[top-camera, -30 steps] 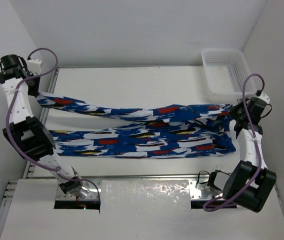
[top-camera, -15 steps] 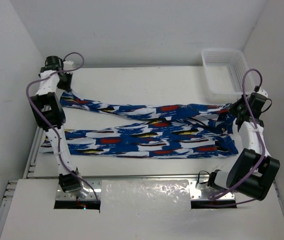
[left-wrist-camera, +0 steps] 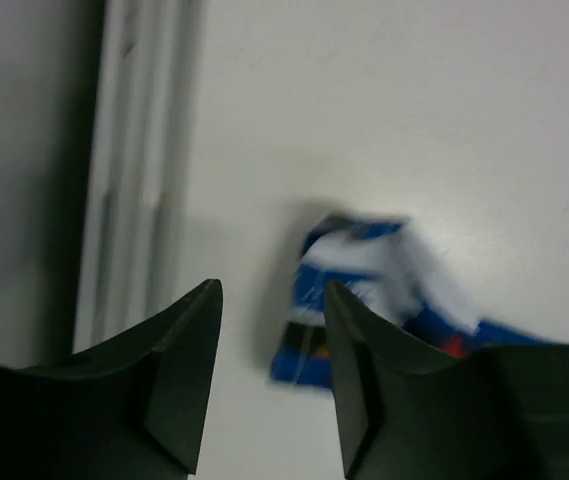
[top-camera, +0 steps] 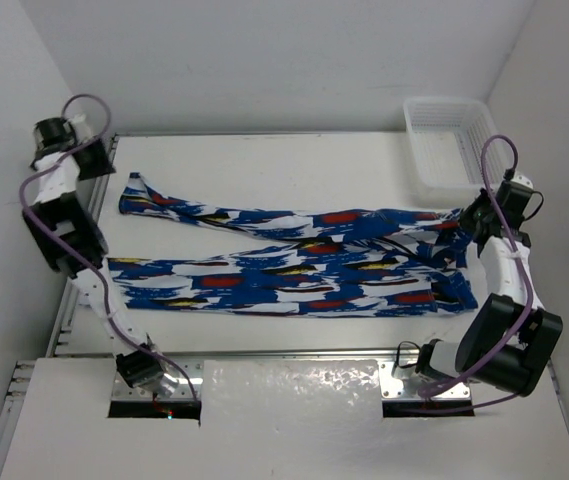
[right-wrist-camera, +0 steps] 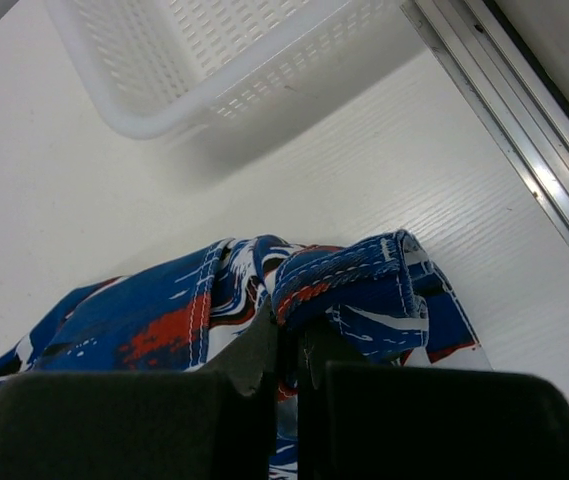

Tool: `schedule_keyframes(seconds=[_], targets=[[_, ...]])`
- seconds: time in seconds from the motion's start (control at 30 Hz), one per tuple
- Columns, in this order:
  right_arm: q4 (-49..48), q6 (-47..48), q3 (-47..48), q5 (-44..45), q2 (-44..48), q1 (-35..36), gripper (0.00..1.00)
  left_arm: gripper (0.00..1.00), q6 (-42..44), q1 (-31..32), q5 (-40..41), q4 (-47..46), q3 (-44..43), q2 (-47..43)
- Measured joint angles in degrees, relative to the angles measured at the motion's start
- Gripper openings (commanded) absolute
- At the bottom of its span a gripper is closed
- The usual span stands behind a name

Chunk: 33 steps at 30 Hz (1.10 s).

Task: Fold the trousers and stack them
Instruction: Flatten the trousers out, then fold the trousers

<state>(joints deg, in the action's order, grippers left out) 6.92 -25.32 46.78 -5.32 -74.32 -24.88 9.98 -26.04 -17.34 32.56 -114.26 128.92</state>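
- Trousers (top-camera: 294, 265): laid out full length on the surface (top-camera: 264, 165), both legs running away from the basket (top-camera: 452, 140), the two a little apart at the end farthest from it. Not yet folded.
- Waistband (right-wrist-camera: 364, 280): bunched just in front of the basket, on the side toward the arm bases.
- Right tool (right-wrist-camera: 289, 350): fingers together, clamped on a fold of the waistband (blue and red cloth is pinched between them).
- Left tool (left-wrist-camera: 269, 300): fingers apart, holding nothing, raised over the surface at the end opposite the basket. Below it lies the cuff (left-wrist-camera: 349, 290) of the leg on the basket's row, flat on the surface. That view is blurred.
- Step in hand, as judged: spreading the garment and lining up the legs before the first fold.
- Next move calls for: the left tool to come down and close on the cuff end, both legs brought edge to edge, then that end carried toward the basket end to halve the length. Risk: a one-layer pinch leaves the lower leg behind.
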Motion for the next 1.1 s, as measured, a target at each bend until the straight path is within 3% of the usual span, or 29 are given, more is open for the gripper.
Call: schedule_keyframes(seconds=[0.2,0.37,0.53,0.8,0.9,1.0,1.03,1.1], targets=[[1.5,1.0,1.4,0.5,-0.5,0.0,0.00,0.30,0.6,-11.5,-4.3,0.7,13.8,-9.0],[2.4,1.4,1.7,0.9,-0.8,0.0,0.00,0.44,3.5,-8.9,-7.1,2.9,15.0,-7.8],[2.8,1.6,2.1,0.9,-0.8,0.0,0.00,0.51,7.9,-5.5,-8.5,4.6,15.0,-5.9],[3.3,1.8,2.1,1.8,-0.7,0.0,0.00,0.49,11.2,-3.1,-5.7,4.3,18.4,-5.3],[3.5,1.8,2.1,1.9,-0.7,0.0,0.00,0.43,11.2,-2.8,-4.1,4.1,18.3,-3.6],[3.5,1.8,2.1,1.9,-0.7,0.0,0.00,0.20,11.1,-2.6,-3.8,3.6,17.9,-2.4],[3.5,1.8,2.2,1.9,-0.7,0.0,0.00,0.00,11.1,-2.5,-4.1,3.5,17.9,-2.3],[3.5,1.8,2.3,1.9,-0.7,0.0,0.00,0.00,11.3,-2.3,-4.9,3.9,17.9,-1.9]])
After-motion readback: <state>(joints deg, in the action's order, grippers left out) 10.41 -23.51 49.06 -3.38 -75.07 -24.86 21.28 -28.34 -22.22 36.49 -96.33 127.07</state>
